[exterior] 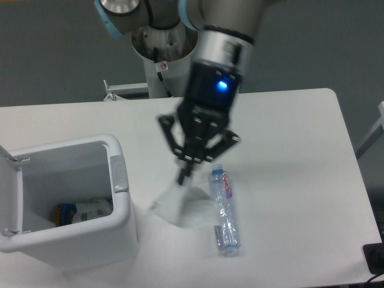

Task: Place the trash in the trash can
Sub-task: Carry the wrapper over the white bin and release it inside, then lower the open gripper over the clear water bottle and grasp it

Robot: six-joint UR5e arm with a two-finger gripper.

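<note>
The crumpled white bag (175, 205) hangs in the air just right of the trash can, with its top corner pulled up into a peak. My gripper (185, 174) is directly above it, tilted, and is shut on that peak. The clear plastic bottle with a pink label (223, 211) lies flat on the table just right of the bag, lengthwise towards the front edge. The large white trash can (72, 246) stands at the front left. Its lid (9, 198) is swung open to the left and its grey latch (117, 174) faces the bag.
Some packaging (84, 211) lies at the bottom of the trash can. The white table's (288, 138) right edge runs well to the right of the bottle. The arm's base (162, 54) stands behind the table at the back centre.
</note>
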